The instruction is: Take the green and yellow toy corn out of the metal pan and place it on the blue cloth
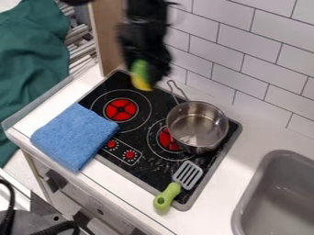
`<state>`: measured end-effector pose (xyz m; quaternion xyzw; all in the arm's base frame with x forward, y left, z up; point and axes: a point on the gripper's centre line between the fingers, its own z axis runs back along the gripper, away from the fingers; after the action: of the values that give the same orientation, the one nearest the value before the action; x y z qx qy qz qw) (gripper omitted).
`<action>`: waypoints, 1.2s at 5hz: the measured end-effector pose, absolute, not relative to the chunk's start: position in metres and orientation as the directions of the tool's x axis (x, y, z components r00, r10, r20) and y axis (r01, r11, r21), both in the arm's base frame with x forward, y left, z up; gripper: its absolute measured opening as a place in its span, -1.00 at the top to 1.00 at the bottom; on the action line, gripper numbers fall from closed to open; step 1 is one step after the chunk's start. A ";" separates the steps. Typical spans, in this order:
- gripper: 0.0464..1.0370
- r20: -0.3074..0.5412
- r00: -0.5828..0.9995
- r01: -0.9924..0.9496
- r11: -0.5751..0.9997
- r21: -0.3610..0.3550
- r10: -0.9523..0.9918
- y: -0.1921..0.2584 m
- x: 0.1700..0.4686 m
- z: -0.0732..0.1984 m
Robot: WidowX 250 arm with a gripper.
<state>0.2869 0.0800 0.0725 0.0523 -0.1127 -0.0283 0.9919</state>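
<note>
One yellow-and-green object (141,81) is pinched in my gripper (149,73), blurred, above the far end of the black stove top (138,135). Below, a metal pot (197,126) partly covers one red burner (167,140); the other burner (120,109) lies nearer my gripper. A folded blue cloth (75,136) overlaps the stove's edge. Just beside the pot lies a slotted spatula (187,175), its green handle reaching the stove's rim. Well apart, a gray sink (262,186) sits in the counter (224,195).

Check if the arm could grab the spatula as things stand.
Probably not with its gripper as it is: it seems to hold a yellow-green item. Nothing covers the spatula, though.
</note>
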 end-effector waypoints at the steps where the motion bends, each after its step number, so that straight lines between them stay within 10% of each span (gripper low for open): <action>1: -0.32 0.185 0.979 -0.103 0.992 0.071 0.089 0.125 0.262 0.058; 3: -0.32 0.090 0.976 -0.194 0.980 -0.035 0.197 0.201 0.250 0.009; 6: -0.32 0.003 0.985 -0.172 0.983 -0.069 0.173 0.180 0.243 -0.021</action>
<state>0.2433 0.1802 -0.0208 -0.0344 -0.0047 0.0867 0.9956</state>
